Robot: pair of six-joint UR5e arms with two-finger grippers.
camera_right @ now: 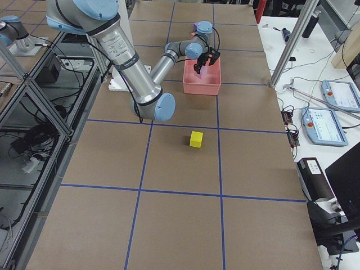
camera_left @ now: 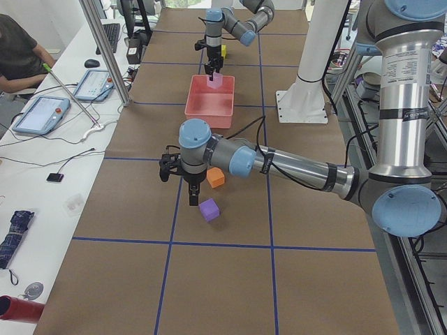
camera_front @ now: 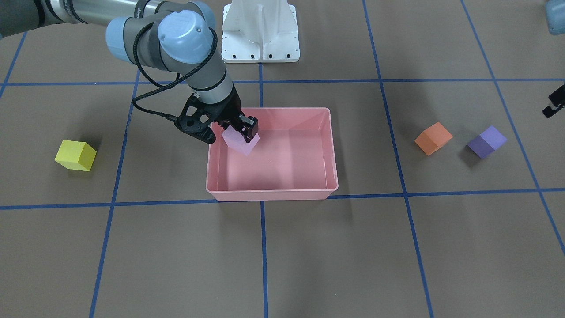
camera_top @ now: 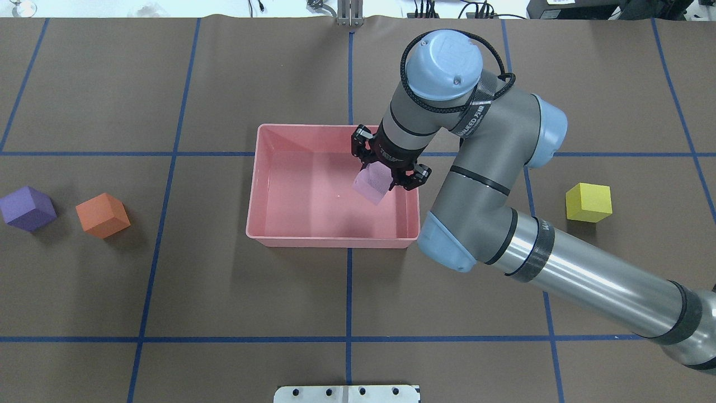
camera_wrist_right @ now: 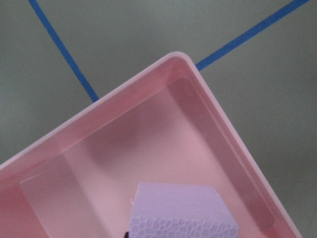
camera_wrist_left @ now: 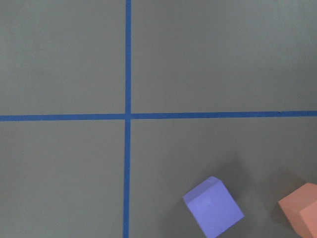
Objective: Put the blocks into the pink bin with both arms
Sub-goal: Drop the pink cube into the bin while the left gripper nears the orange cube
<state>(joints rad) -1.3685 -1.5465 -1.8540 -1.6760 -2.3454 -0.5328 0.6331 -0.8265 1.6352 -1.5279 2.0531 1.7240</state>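
Over the pink bin (camera_front: pixel 271 194), our right jaws grip the light pink block (camera_front: pixel 238 143); our left jaws are empty, whether open or closed we cannot tell.

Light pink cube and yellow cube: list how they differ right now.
The light pink matte cube is held tilted in the right gripper; the yellow matte cube sits flat, untouched. The light pink cube hangs over the salmon-pink plastic bin; the yellow cube rests on the brown table outside it. Both look the same size.
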